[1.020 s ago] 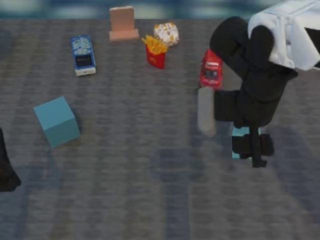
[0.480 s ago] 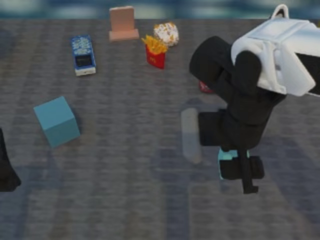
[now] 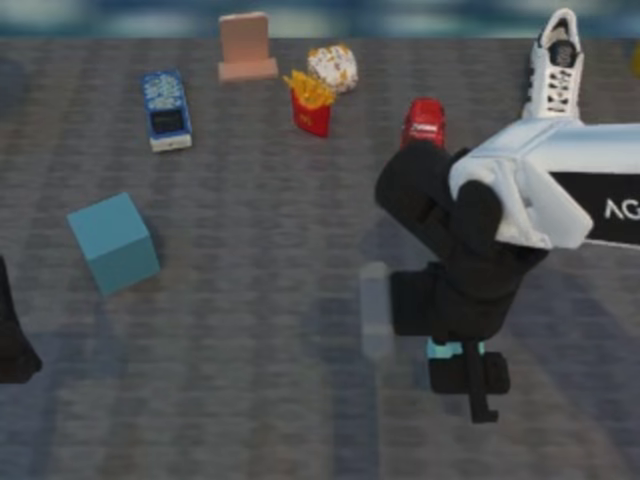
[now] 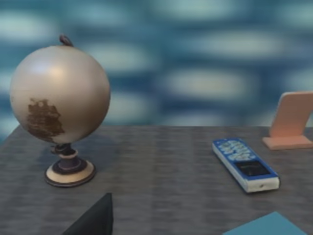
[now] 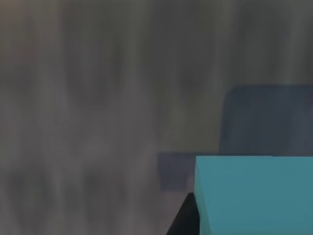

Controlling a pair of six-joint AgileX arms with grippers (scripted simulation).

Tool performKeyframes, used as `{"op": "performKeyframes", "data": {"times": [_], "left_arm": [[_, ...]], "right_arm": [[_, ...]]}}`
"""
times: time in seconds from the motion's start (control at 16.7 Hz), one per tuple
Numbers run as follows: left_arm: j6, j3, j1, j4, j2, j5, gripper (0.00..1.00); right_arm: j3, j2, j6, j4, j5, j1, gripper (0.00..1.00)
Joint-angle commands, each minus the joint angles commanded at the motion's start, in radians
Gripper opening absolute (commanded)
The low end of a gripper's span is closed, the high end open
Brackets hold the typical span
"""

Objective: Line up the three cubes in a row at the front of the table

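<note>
My right gripper (image 3: pixel 466 368) is shut on the small light turquoise cube (image 3: pixel 452 348), holding it right of centre on the table (image 3: pixel 250 380). The right wrist view shows that cube (image 5: pixel 254 196) large against one dark finger (image 5: pixel 183 220), with its shadow on the table below. The large blue-teal cube (image 3: pixel 113 242) sits tilted on the table's left side, and one corner of it (image 4: pixel 268 226) shows in the left wrist view. My left gripper (image 3: pixel 14 345) is parked at the left edge, open, away from both cubes.
Along the back stand a tan upright block (image 3: pixel 245 45), a blue remote (image 3: pixel 165 108), a box of fries (image 3: pixel 312 102), a snack bag (image 3: pixel 333 67), a red toy car (image 3: pixel 423 120) and a white shoe (image 3: pixel 555 65). A globe (image 4: pixel 59 95) stands far left.
My right arm has carried the small turquoise cube toward the front of the table and slightly left. The red car and the white shoe have come out from under it. The left arm stayed still.
</note>
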Motion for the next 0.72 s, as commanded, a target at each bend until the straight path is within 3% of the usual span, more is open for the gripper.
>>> {"op": "performKeyframes", "data": {"times": [0.3, 0.72], "left_arm": [[0.000, 0.000, 0.000, 0.000, 0.000, 0.000, 1.00], [0.000, 0.000, 0.000, 0.000, 0.000, 0.000, 1.00]], "right_arm": [[-0.016, 0.008, 0.000, 0.020, 0.001, 0.001, 0.00], [-0.016, 0.008, 0.000, 0.020, 0.001, 0.001, 0.53]]}}
